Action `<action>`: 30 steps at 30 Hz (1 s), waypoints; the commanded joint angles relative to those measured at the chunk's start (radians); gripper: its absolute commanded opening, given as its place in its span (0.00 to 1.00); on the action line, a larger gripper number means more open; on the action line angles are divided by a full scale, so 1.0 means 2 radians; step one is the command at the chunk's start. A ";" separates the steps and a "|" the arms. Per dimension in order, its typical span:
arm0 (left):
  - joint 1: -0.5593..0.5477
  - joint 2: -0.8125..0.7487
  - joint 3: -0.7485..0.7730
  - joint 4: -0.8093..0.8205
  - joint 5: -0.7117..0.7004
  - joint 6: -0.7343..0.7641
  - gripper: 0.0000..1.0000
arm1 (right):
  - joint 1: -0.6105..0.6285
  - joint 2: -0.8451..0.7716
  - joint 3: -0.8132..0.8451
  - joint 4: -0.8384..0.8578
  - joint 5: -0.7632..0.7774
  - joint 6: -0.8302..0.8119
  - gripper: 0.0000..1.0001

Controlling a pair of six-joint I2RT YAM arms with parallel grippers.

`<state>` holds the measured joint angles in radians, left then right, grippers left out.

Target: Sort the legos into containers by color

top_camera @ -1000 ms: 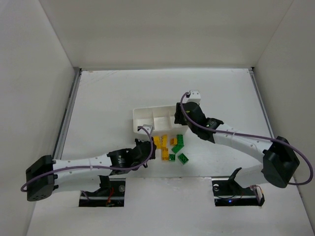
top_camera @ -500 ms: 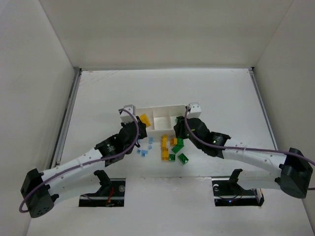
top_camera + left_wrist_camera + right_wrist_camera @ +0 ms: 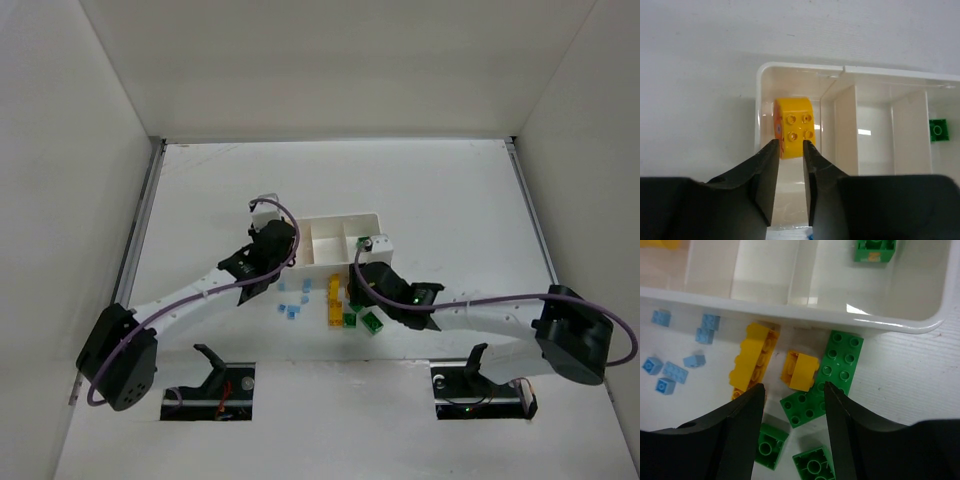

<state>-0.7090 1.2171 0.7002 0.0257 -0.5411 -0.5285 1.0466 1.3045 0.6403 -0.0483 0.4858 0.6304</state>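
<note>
The white tray [image 3: 345,217] stands mid-table with its three containers side by side. My left gripper [image 3: 272,243] [image 3: 790,145] hovers over the left container, jaws a little apart with nothing between them. Just beyond the fingertips [image 3: 771,150] a yellow lego [image 3: 792,126] lies on the container floor. A green lego [image 3: 939,130] [image 3: 875,250] sits in the right container. My right gripper [image 3: 362,285] [image 3: 792,390] is open above a small yellow lego [image 3: 800,371] and green legos [image 3: 837,370] in front of the tray.
In front of the tray [image 3: 790,315] lie a long yellow brick [image 3: 754,360] [image 3: 334,300], more green bricks [image 3: 771,445] [image 3: 370,320] and several light blue bricks [image 3: 670,372] [image 3: 292,300]. White walls enclose the table on three sides.
The left arm carried the yellow lego over the left container and parted its jaws; the lego now lies inside. The right arm drew back from the tray to the pile, jaws narrower.
</note>
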 commanded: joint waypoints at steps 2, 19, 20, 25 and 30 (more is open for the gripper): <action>0.012 -0.005 0.017 0.030 -0.003 0.015 0.32 | 0.003 0.033 0.020 0.029 0.006 0.009 0.56; -0.212 -0.148 -0.102 -0.049 -0.029 -0.091 0.34 | -0.010 0.124 0.070 0.016 0.020 0.017 0.34; -0.227 -0.151 -0.111 -0.046 -0.028 -0.104 0.35 | -0.010 0.120 0.071 0.013 0.028 0.022 0.29; -0.268 -0.138 -0.129 -0.030 -0.027 -0.134 0.42 | 0.002 0.049 0.064 -0.006 0.050 0.025 0.22; -0.299 -0.101 -0.135 0.022 -0.019 -0.143 0.53 | 0.014 -0.049 0.073 -0.062 0.055 0.031 0.22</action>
<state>-1.2758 0.9661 0.4370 -0.0208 -0.5728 -0.7723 1.0622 1.2987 0.7399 -0.1085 0.5549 0.6762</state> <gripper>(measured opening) 0.504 0.328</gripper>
